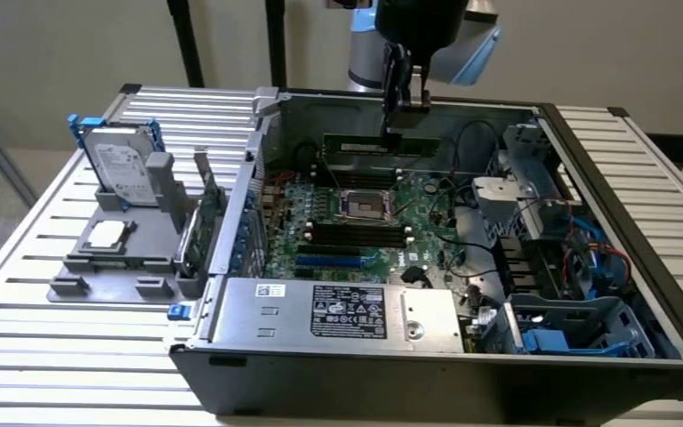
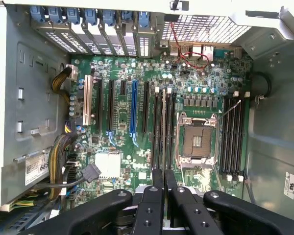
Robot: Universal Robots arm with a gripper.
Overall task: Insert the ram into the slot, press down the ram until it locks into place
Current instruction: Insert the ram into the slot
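Claw (image 2: 164, 175) nearest, pinched narrow on the ram (image 1: 354, 141), stick level. Slot (image 2: 157, 128) straight below the claw; CPU socket (image 2: 196, 139) just beside. Ram-to-slot contact unclear.

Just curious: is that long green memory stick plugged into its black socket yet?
Out, it seems: the gripper holds the thin green ram stick raised above the long black slots.

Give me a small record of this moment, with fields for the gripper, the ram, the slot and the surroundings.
holder: gripper shut on the ram
ram pose: on edge, lengthwise along the slot
slot: black, next to the CPU socket
locked: cannot tell
also: hard drive at the exterior view's left
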